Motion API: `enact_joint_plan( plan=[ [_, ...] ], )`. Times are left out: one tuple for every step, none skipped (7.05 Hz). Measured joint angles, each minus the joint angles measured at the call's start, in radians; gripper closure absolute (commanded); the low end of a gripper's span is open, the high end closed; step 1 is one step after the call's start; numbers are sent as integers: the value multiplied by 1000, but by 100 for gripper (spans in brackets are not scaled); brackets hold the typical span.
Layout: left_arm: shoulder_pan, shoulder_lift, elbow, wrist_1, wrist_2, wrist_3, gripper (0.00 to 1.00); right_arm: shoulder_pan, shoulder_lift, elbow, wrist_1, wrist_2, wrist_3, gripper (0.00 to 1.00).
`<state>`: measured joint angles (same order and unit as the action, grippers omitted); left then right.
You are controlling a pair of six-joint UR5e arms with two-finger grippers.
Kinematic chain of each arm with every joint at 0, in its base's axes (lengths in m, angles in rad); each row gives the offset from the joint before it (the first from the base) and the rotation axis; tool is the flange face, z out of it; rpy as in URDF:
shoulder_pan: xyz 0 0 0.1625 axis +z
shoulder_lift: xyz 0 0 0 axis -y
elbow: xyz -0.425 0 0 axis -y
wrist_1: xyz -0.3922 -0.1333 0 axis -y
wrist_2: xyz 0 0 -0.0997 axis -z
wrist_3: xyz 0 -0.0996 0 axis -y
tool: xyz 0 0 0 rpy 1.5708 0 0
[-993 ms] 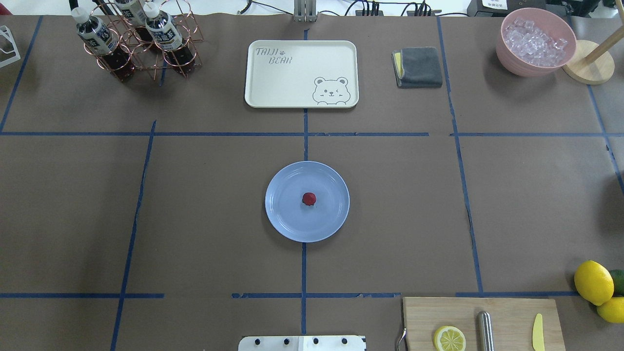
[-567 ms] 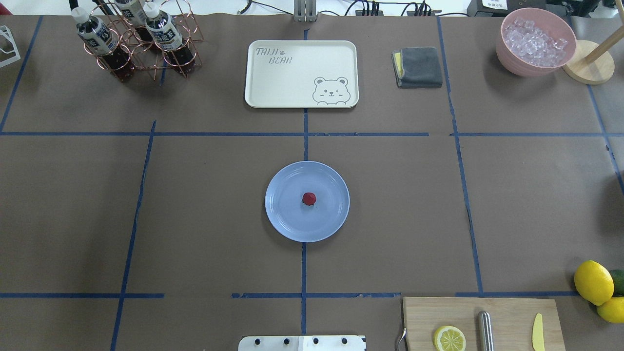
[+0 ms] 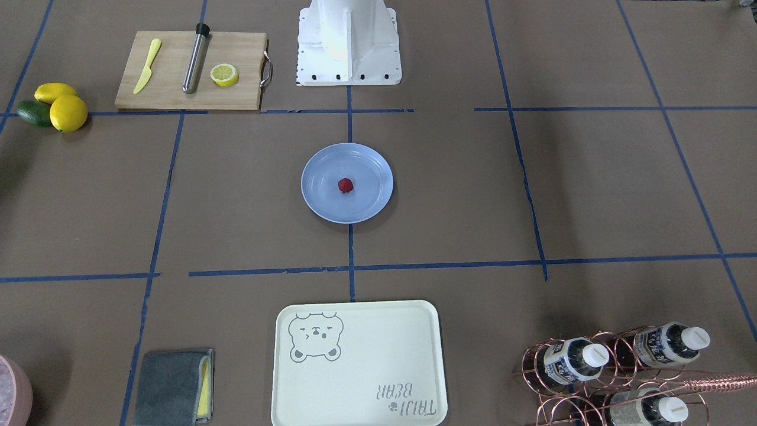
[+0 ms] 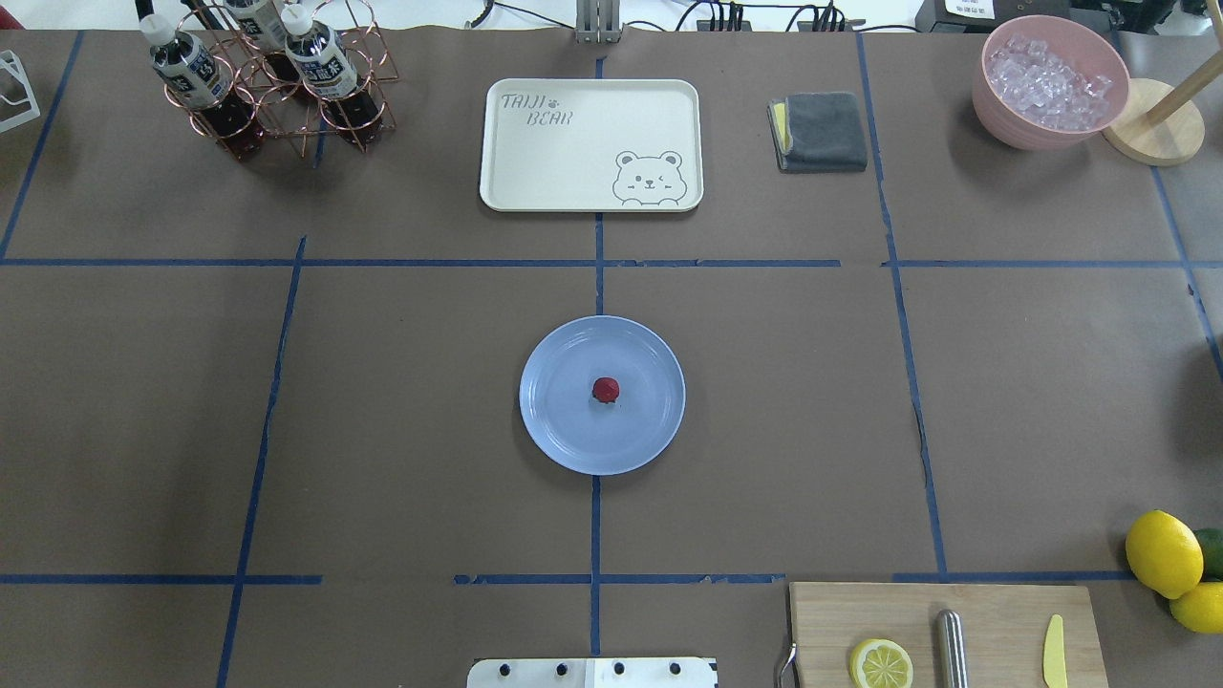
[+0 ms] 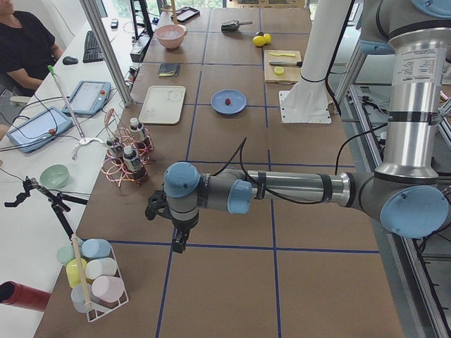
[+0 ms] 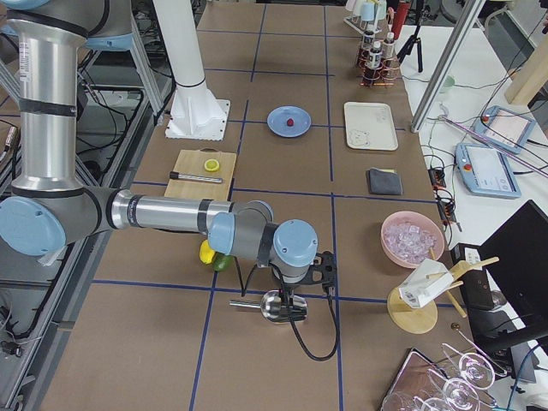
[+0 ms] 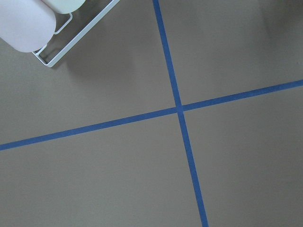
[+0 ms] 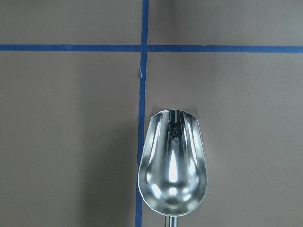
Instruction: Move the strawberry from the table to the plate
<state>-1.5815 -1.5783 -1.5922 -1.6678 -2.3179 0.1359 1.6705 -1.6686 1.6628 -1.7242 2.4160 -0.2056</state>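
Nothing is seen to have moved since the earlier overhead pictures. The strawberry (image 4: pixel 605 389) is found at the same spot near the middle of the light-blue plate (image 4: pixel 564 435), and the plate is placed on the centre tape line of the bench (image 4: pixel 411 382).

The left tool (image 5: pixel 180 241) is shown only in the side view, well apart from the plate, pointed down near a crossing of blue tape. It cannot be told whether it is open or closed. The right tool (image 6: pixel 289 298) is also shown only from the side, pointed down over a metal scoop (image 8: pixel 173 165) that is laid on the bench. Its state cannot be told either, and its fingers are not caught by the wrist camera.

The handle of the scoop is cut off by the lower edge of that view. Only a corner of a white wire rack (image 7: pixel 53 53) with cups in it is seen by the left wrist camera. A green avocado (image 4: pixel 1212 551) is cut by the picture edge and partly hidden by two lemons (image 4: pixel 1163 552).

Beyond the plate a cream bear tray (image 4: pixel 573 162), a grey cloth (image 4: pixel 824 131), a pink bowl of ice (image 4: pixel 1046 86) and a copper bottle rack (image 4: pixel 277 91) are set. A wooden cutting board (image 4: pixel 998 612) is placed near the robot's base.
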Motion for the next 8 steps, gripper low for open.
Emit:
enact_joint_plan(
  plan=[
    [0,-12,15,-2,0,0,0,0,1,0,0,0,0,0],
    [0,-18,23,-2,0,1,0,0,1,1,0,0,0,0],
    [0,-20,25,-2,0,1,0,0,3,1,0,0,1,0],
    [0,-21,23,-1,0,2,0,0,7,1,0,-2,9,0],
    [0,-21,21,1,-1,2,0,0,17,-1,1,-5,24,0],
    [0,-22,19,1,-1,2,0,-1,33,-9,1,-7,38,0],
    [0,-22,18,2,-1,2,0,-2,51,-18,1,-8,45,0],
    [0,-22,18,2,-1,2,0,-2,71,-27,2,-9,49,0]
  ],
)
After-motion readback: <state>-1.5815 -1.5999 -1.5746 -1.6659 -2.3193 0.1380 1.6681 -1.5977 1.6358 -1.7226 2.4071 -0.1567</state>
